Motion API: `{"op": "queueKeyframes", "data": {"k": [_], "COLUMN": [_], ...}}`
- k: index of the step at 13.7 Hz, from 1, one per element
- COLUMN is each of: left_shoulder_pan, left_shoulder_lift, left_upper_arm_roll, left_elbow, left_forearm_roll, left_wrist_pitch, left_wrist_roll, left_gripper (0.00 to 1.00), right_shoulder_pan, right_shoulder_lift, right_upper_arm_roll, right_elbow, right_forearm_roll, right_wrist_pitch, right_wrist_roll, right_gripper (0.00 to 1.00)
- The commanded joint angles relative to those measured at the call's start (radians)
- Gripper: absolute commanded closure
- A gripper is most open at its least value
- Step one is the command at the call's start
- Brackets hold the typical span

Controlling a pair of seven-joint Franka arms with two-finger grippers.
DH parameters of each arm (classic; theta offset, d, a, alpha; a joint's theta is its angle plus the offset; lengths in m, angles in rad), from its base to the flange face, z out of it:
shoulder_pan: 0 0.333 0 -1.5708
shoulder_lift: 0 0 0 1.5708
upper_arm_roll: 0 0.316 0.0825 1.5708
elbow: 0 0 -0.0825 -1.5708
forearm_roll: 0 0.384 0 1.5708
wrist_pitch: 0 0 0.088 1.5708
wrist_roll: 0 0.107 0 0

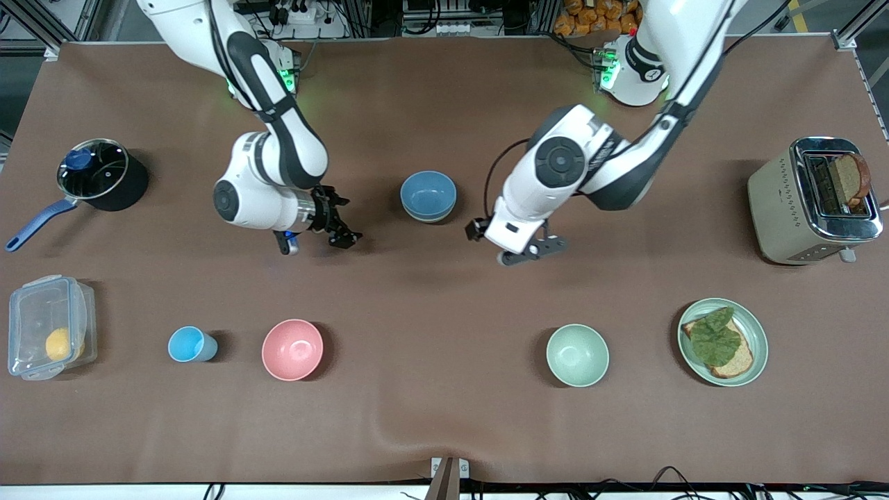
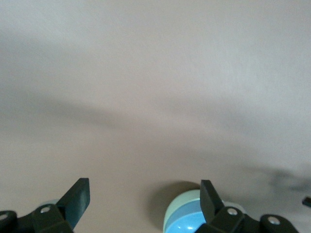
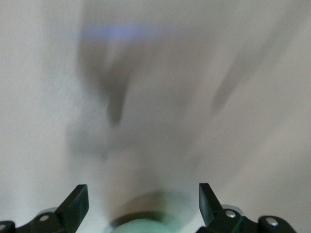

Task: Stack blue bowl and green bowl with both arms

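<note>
The blue bowl (image 1: 428, 193) sits nested inside the green bowl (image 1: 429, 219), whose rim shows as a thin edge under it, at mid-table. The left wrist view shows the stack, blue bowl (image 2: 187, 224) inside green bowl (image 2: 181, 201). My left gripper (image 1: 535, 250) is open and empty, above the table beside the stack, toward the left arm's end. My right gripper (image 1: 340, 221) is open and empty, above the table beside the stack, toward the right arm's end. A pale green bowl rim (image 3: 146, 227) shows blurred between the right gripper's fingers.
Nearer the front camera stand a light-blue cup (image 1: 191, 344), a pink bowl (image 1: 292, 349), a mint-green bowl (image 1: 577, 355) and a green plate (image 1: 758, 347) with toast. A toaster (image 1: 778, 201), a pot (image 1: 97, 173) and a plastic container (image 1: 48, 326) stand at the table's ends.
</note>
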Motion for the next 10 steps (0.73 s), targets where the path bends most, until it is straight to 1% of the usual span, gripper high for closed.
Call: {"op": "queueKeyframes", "data": {"k": [1,4,6,8,9,10], "left_shoulder_pan": [0.034,0.121,0.147,0.167,0.186,0.213], "left_shoulder_lift": [-0.053,-0.132,-0.159,-0.179,-0.193,-0.211], "left_upper_arm_roll": [-0.004,-0.007,-0.005,-0.004,-0.004,-0.005], "left_elbow": [0.074,0.074,0.077,0.079,0.081,0.081], "left_forearm_roll": [0.043,0.045,0.045,0.045,0.045,0.045], "left_wrist_pitch": [-0.138,-0.163,-0.166,-0.184,-0.187,-0.191], "left_wrist_roll": [-0.031,-0.019,0.005,0.045,0.077,0.114], "left_gripper": [0.0,0.0,0.0,0.0,0.0,0.0], "right_shoulder_pan": [-0.002,-0.002,-0.002,-0.002,-0.004,-0.031], "right_shoulder_lift": [-0.049,-0.089,-0.106,-0.127,-0.13,-0.134], "right_upper_arm_roll": [-0.064,-0.171,-0.265,-0.311,-0.328,-0.333], "right_elbow": [0.004,0.024,0.062,0.102,0.124,0.156], "right_forearm_roll": [-0.11,-0.194,-0.245,-0.321,-0.37,-0.407], "right_wrist_pitch": [-0.114,-0.265,-0.383,-0.457,-0.486,-0.526], "right_wrist_roll": [-0.002,-0.069,-0.145,-0.172,-0.176,-0.186], "right_gripper": [0.0,0.0,0.0,0.0,0.0,0.0]}}
